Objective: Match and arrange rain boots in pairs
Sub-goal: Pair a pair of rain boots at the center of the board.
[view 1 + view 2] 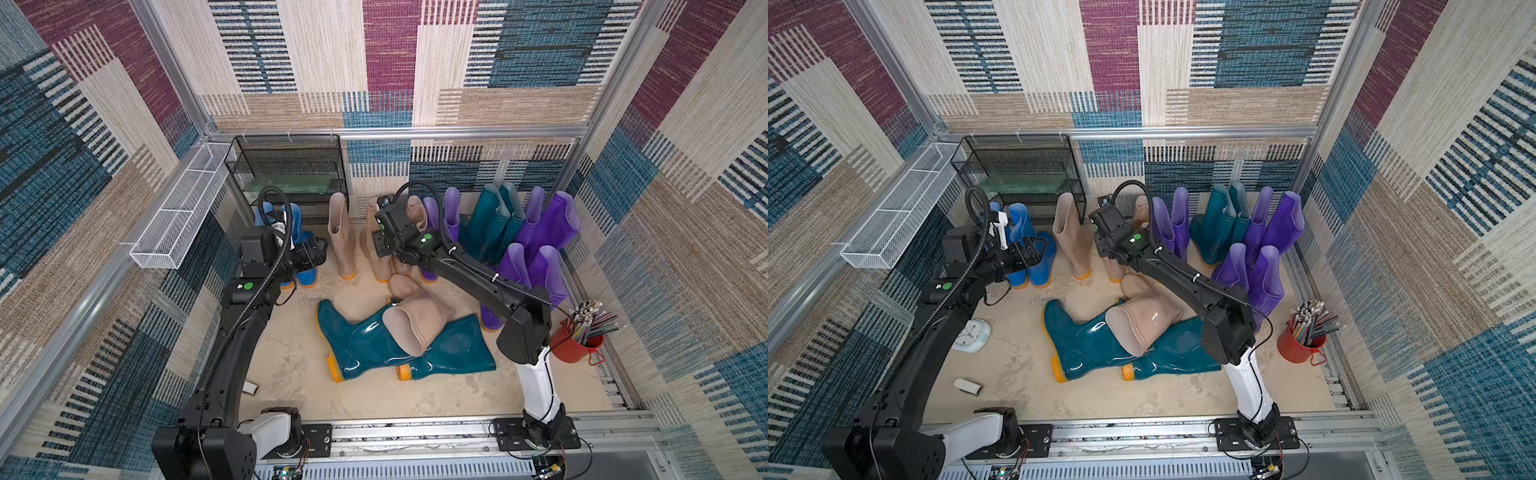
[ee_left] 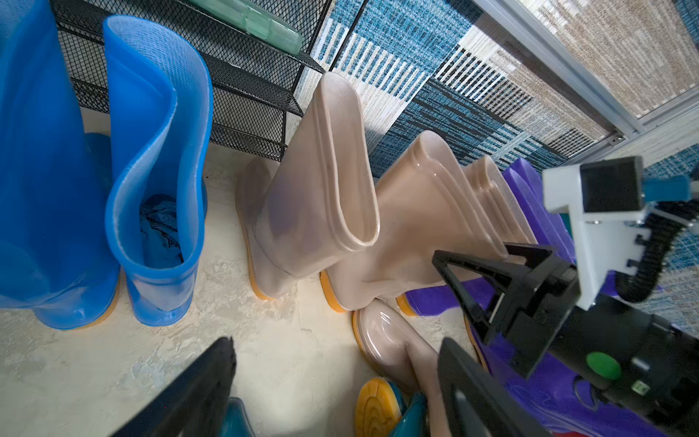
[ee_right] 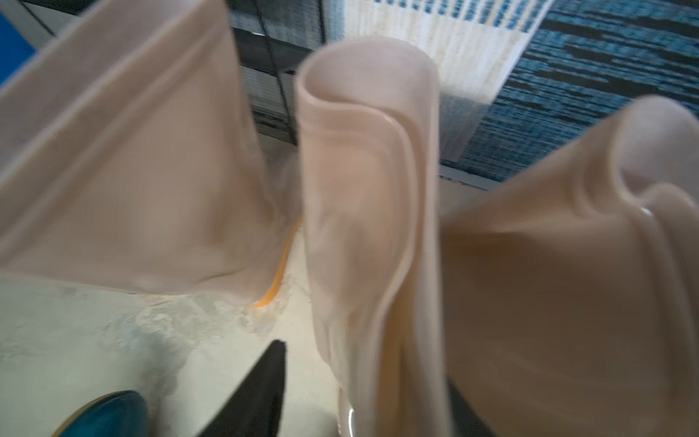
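Right wrist view: black fingers (image 3: 261, 389) of the right gripper (image 3: 367, 370) on either side of the upright shaft of the middle beige-pink boot (image 3: 359, 189). Sliver of pale floor (image 3: 75, 340) between the visible finger and the shaft. Far finger mostly hidden behind the rubber and the picture blurred, so cannot tell whether clamped or merely straddling. Second beige-pink boot (image 3: 132, 170) upright beyond the visible fingertip, third beige-pink boot (image 3: 567, 265) leaning on the opposite side, dark teal toe (image 3: 109, 414) just short of that fingertip.

Left wrist view: left gripper (image 2: 336, 340) spread wide, fingers (image 2: 200, 386) well apart. Holds nothing. Between the fingertips, lower down: glossy toe of the lying beige-pink boot (image 2: 386, 340) and an orange-yellow sole (image 2: 378, 408). Outside one finger, two bright blue boots (image 2: 159, 170) upright, side by side, in front of the black wire-mesh rack (image 2: 246, 94).

Both top views: lying beige-pink boot draped across two flat dark teal boots (image 1: 361, 345), apart from both sets of fingers. Purple boots (image 1: 552, 224) and upright dark teal boots (image 1: 494, 220) stand beside the right fingers, away from the left gripper.
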Controlling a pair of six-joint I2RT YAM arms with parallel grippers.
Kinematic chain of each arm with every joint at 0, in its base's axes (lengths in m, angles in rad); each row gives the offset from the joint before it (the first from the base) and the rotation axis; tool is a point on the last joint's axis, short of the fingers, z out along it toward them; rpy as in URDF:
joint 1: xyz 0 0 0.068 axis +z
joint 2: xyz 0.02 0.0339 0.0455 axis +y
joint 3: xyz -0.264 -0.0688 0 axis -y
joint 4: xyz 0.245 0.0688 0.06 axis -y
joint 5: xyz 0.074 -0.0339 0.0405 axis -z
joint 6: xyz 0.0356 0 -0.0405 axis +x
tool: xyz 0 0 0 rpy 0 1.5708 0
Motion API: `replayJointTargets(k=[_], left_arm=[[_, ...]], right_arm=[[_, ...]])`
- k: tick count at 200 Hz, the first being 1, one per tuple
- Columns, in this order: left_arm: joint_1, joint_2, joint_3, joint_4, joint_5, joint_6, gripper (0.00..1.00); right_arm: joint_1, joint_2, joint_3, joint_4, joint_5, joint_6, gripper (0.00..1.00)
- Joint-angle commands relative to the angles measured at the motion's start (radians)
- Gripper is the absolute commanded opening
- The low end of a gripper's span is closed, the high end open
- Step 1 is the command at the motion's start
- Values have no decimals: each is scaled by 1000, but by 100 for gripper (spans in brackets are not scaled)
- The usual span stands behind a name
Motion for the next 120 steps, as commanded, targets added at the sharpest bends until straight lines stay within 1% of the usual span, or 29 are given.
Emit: replayJointTargets(k=[1,18,34,62,83,103,120], left_arm=[[6,-17,1,17,-31,28,86],[10,-28,-2,18,-36,32,86],[11,-32,-4,21,-37,32,86],[19,-32,-4,24,-27,26,86],[30,-32,-7,30,-15,17,86],[40,-33,-10,39,1,6,86],[47,-32,-11,44,7,2,86]], right_arm=[[0,56,93,5,-96,-24,24],[-6,99,147,17,-126,-35,8],[-14,130,187,38,-160,-33,0],[-34,164,206,119,-268,-37,0],[-49,198,245,123,-273,-27,0],[-73,221,250,152,-365,-10,0],[-75,241,270,158,-369,-32,0]])
